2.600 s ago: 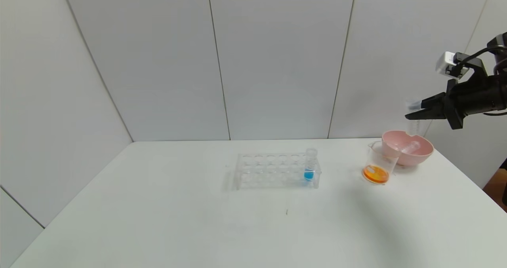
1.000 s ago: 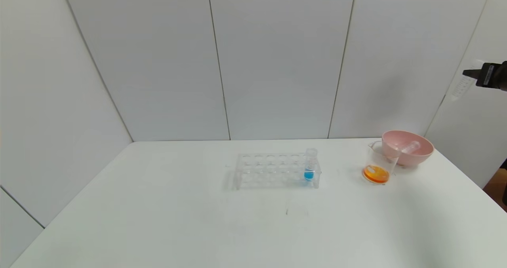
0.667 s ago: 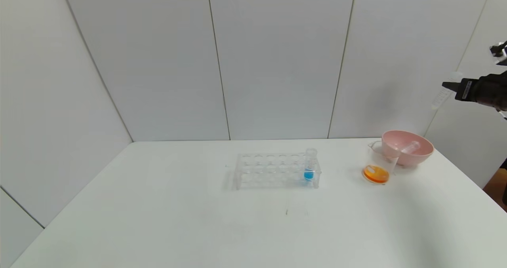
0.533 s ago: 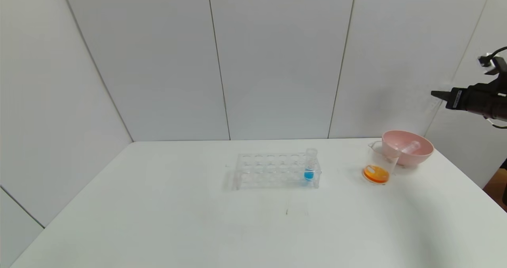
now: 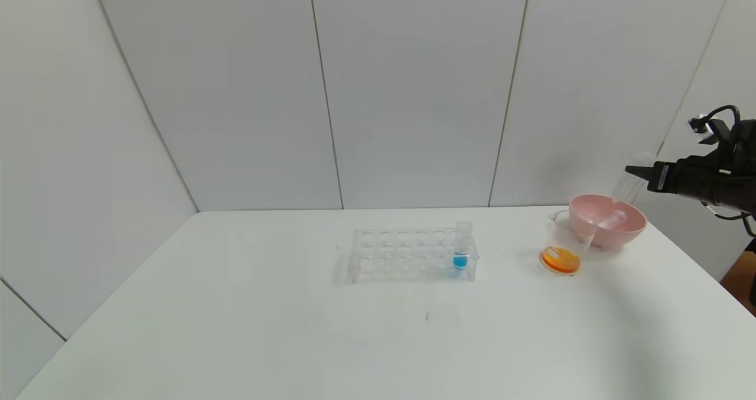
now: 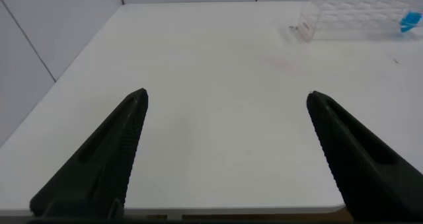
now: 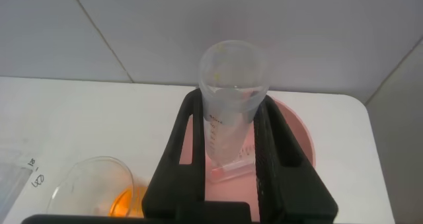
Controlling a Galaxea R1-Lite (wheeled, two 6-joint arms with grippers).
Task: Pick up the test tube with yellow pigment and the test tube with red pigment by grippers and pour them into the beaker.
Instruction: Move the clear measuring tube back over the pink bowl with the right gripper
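1. Apparently both pours are done: the beaker (image 5: 563, 247) on the table (image 5: 236, 329) holds orange liquid, and one emptied tube (image 5: 611, 218) lies in the pink bowl (image 5: 626, 234) just behind it.
2. The right gripper (image 7: 228, 151) hangs above the bowl, fingers clamped on an upright, nearly empty test tube (image 7: 231, 98); what seems left is to drop it in.
3. The left gripper (image 6: 225, 151), fingers spread wide, idles over the table's near-left side.
4. Only the blue tube (image 5: 462, 247) stands in the rack (image 5: 407, 255).
5. Which pigment the held tube carried is hard to tell; the head view cuts off most of the right arm
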